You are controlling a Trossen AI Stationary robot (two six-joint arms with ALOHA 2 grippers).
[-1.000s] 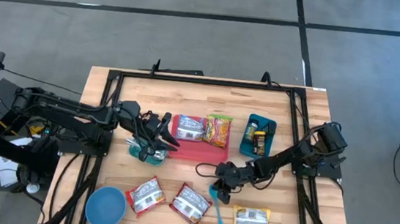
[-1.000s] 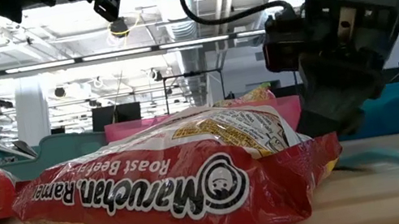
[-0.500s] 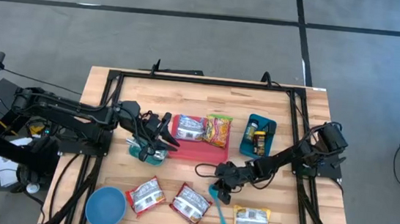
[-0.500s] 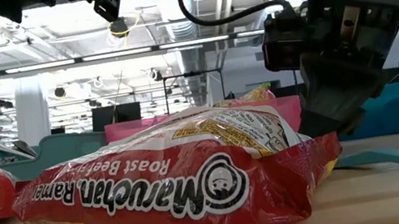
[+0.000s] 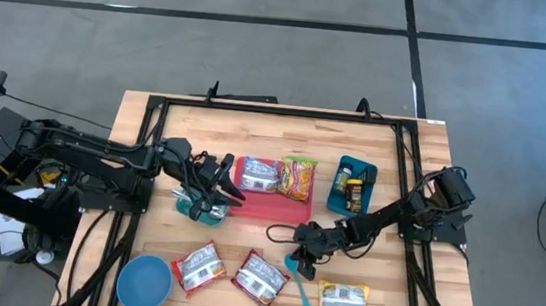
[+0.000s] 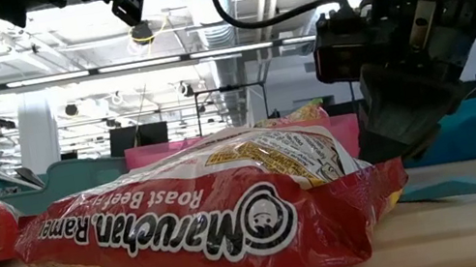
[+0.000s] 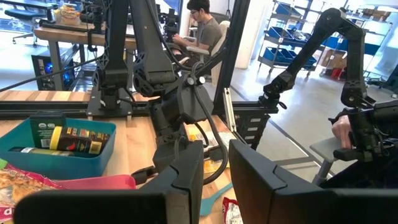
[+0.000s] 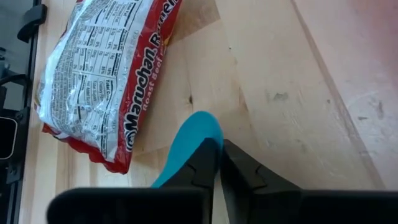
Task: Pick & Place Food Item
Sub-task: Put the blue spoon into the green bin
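Teal spatula now sits pinched in the right gripper, whose fingers have just closed on it beside the red ramen packet; lifting can follow. Left gripper, partly open, empty, waits farther off.

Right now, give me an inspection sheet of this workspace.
Surface: wooden table, black frame around it.
Job's things: ramen packets near the front edge, two packets on a pink tray.
Clutter: blue bowl, teal bin holding bottles.
End effectors: right end effector shut on the teal spatula; left end effector beside the tray, fingers slightly apart.
Cables: black cable looped by the right arm.
Surroundings: a seated person at a desk.
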